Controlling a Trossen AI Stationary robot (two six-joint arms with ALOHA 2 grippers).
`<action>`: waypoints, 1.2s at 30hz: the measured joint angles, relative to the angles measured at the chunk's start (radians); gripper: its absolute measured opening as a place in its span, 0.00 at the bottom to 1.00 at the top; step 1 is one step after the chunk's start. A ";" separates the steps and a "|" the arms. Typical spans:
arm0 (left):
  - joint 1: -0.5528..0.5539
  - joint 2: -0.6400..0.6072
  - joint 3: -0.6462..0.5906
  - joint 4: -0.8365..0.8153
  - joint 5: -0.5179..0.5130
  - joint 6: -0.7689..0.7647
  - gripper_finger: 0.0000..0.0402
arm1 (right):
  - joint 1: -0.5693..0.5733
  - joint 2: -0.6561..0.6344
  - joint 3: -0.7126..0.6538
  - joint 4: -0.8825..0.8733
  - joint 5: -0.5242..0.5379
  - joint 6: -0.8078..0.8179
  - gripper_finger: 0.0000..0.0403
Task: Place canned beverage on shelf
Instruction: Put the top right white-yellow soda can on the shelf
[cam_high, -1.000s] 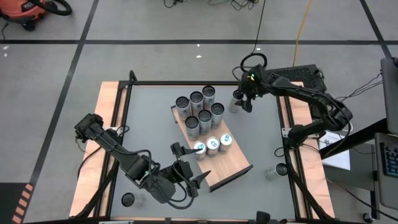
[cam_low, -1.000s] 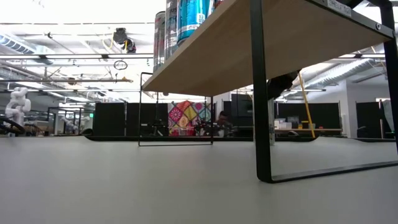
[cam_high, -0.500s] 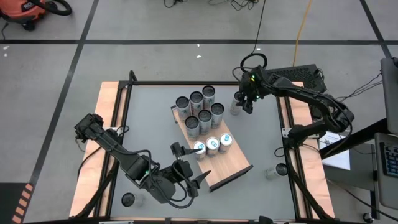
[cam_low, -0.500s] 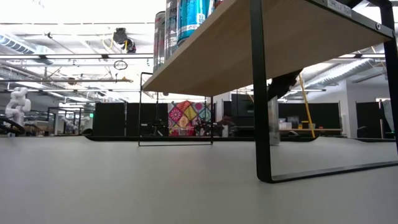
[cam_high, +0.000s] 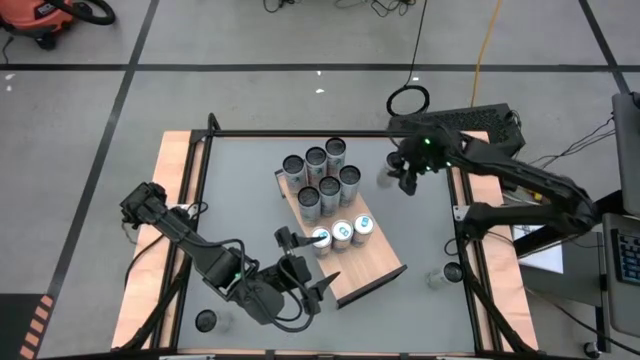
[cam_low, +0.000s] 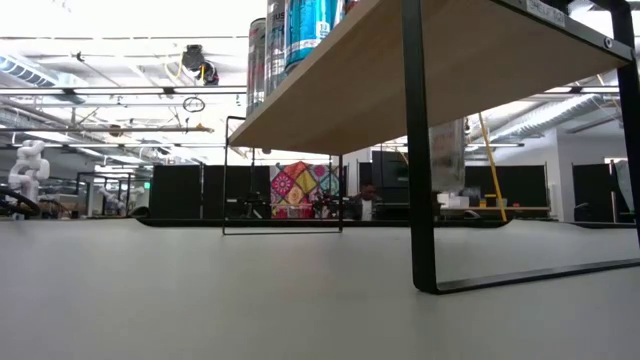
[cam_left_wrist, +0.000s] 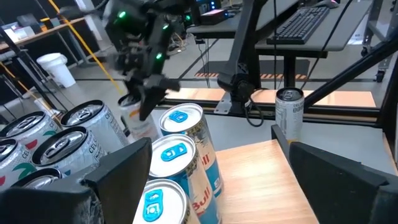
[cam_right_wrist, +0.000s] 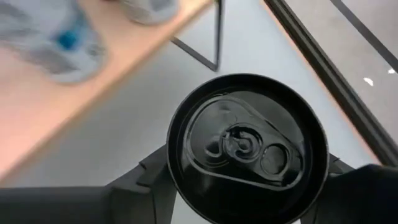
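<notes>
Left hand (cam_high: 305, 283) hangs high at the near side of the bench (cam_high: 240, 190), just off the shelf's (cam_high: 375, 268) near-left edge; fingers spread wide, nothing between them. Its wrist view looks between those fingers (cam_left_wrist: 124, 171) down the shelf: pale wood-grain board, three blue-and-silver cans (cam_left_wrist: 186, 140) in a row, silver-topped cans (cam_left_wrist: 74, 134) packed behind.

From above, the shelf sits slantwise mid-bench: six dark-topped cans (cam_high: 320, 175) cluster at its far end, three blue-tabbed ones (cam_high: 341, 233) abreast in front of them, the near end bare.

Low view alone shows the shelf as a raised board on thin black metal legs (cam_low: 415, 150), can bottoms (cam_low: 300, 30) at its upper edge, and a pale can (cam_low: 447, 155) hanging in air beyond the leg, clear of the grey surface.

Right hand (cam_high: 400, 172) is over the far right of the bench, apart from the shelf's far corner, fingers closed on that can (cam_high: 386, 176). Only its wrist view shows the can's top: round dark lid (cam_right_wrist: 245, 149) with pull tab, a finger (cam_right_wrist: 143, 183) on each side, shelf edge blurred beyond. The left wrist view catches this hand (cam_left_wrist: 146, 84) with the can (cam_left_wrist: 134, 115) beyond the blue row.

A further can (cam_high: 452, 272) stands beside the bench's right rail, another (cam_high: 205, 321) at the near-left corner.
</notes>
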 joint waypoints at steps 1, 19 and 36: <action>0.000 0.000 0.000 0.000 0.000 0.000 0.95 | 0.020 -0.025 0.000 -0.012 0.010 0.019 0.47; 0.030 0.000 0.000 0.050 0.026 -0.034 0.95 | 0.316 -0.377 0.002 -0.117 0.084 0.414 0.47; 0.039 0.000 0.000 0.086 0.027 -0.055 0.95 | 0.469 -0.338 0.268 -0.247 0.140 0.407 0.47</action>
